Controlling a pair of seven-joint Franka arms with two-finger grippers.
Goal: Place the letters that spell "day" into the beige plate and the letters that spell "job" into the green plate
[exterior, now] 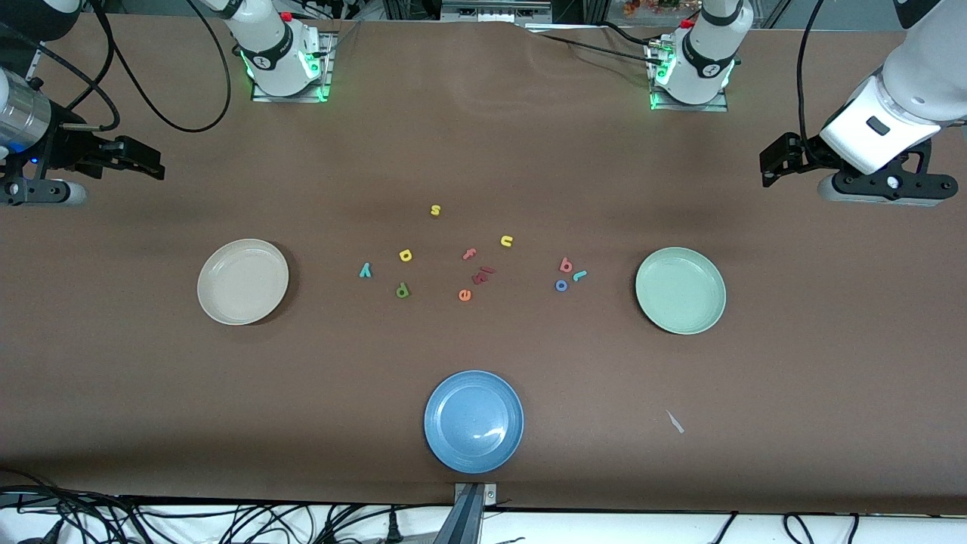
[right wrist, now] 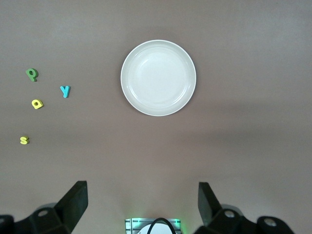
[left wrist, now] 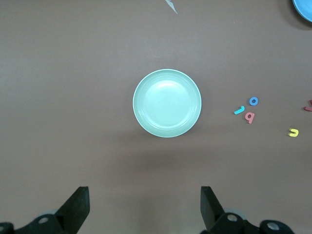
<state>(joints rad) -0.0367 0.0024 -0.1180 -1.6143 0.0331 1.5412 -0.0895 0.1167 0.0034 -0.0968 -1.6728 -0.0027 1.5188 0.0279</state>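
The beige plate lies empty toward the right arm's end, the green plate empty toward the left arm's end. Between them lie the teal y, yellow a and dark green d. Closer to the green plate sit the pink b, teal j and blue o. My right gripper and left gripper hang open and empty, high over the table's ends.
A blue plate sits nearest the front camera. Loose among the letters are a yellow s, yellow u, pink f, orange e and dark red pieces. A small white scrap lies near the front edge.
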